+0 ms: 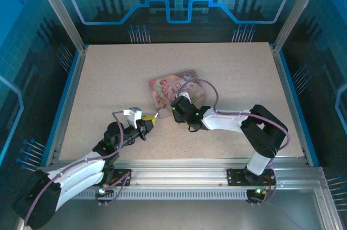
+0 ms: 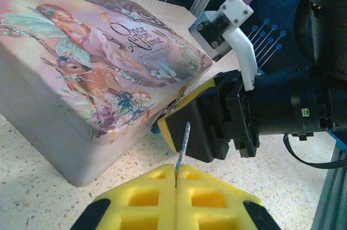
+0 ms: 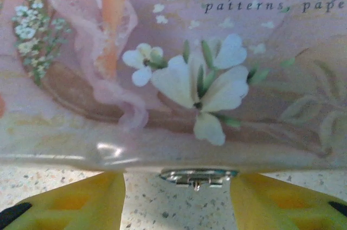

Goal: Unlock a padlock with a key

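In the left wrist view my left gripper is shut on the key, a thin bluish-silver blade sticking up from between the yellow pads. The key tip points at the black and yellow finger of my right gripper, just short of it. In the right wrist view my right gripper is open, with one yellow finger on each side of the padlock. The padlock is the mostly hidden blue-teal piece at the silvery clasp, peeking out under the pink tin's front edge; neither finger touches it.
The pink illustrated tin lies flat mid-table, just beyond both grippers, and its side wall stands close on the left of the key. Bare speckled tabletop surrounds it, bounded by a blue rim and metal frame posts.
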Tool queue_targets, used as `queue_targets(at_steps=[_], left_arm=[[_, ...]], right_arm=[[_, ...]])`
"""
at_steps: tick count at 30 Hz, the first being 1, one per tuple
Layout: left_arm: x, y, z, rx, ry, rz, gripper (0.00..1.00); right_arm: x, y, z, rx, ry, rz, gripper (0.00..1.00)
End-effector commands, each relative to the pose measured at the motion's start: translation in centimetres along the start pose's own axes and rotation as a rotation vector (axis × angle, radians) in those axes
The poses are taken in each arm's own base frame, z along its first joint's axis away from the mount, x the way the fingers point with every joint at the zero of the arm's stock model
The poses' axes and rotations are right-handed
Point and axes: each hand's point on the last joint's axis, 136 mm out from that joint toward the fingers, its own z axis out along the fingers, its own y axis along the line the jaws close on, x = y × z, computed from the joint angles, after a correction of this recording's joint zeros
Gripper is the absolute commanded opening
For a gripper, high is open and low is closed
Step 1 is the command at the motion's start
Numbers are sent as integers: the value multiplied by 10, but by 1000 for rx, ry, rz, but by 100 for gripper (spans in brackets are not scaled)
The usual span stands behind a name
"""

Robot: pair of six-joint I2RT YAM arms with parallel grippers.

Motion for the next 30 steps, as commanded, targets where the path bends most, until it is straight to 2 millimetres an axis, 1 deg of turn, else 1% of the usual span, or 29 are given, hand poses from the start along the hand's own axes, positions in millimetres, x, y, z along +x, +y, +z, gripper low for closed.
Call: queue_targets(at_steps=[1,8,19,22,25,27,30], left_arm=[[-13,-4,2,-1,-24,36,0],[-12,-2,3,-10,-14,38,0],[-11,0,3,-20,-8,44,0],[-10,0,3,-19,-6,46,0],[-10,0,3,-21,-6,48,0],[-10,0,3,-22,-6,49,0],[-10,0,3,-22,-3,51,0]], right_arm=[[-11,-2,3,68,-32,11,52],[-11,-8,13,122,-31,55,47],[-11,-8,28,132,-35,75,47],[-14,-8,29,132,-43,79,44],[-16,-8,31,132,-46,77,38],[-18,-8,31,130,-49,78,32],[-22,-6,26,116,-57,80,21]])
